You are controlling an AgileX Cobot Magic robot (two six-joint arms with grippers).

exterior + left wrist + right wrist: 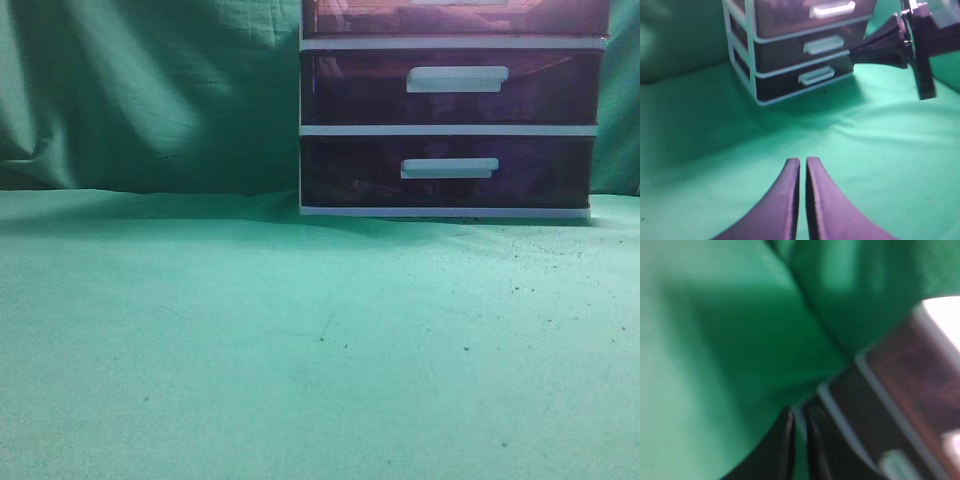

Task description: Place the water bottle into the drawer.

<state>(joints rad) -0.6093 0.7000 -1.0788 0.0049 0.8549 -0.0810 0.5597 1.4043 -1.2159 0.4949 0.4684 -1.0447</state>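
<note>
The right gripper (pixel 799 412), jaws nearly pressed together, is hovering nearer the dark purple plastic drawer (pixel 920 365) at right; left gripper (pixel 803 162) jaws are closed; no bottle is showing.

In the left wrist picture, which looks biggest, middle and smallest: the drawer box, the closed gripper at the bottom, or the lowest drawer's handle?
1. Drawer box
2. Left gripper, nearly as big, but it's close to the camera, so that's unsure
3. Lowest handle

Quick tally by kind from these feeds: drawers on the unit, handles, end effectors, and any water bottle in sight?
Drawers: 3 (top drawer, middle drawer, bottom drawer)
Handles: 3, one per drawer
End effectors: 2 (left end effector, right end effector)
Water bottles: 0 visible
Total: 8
</note>
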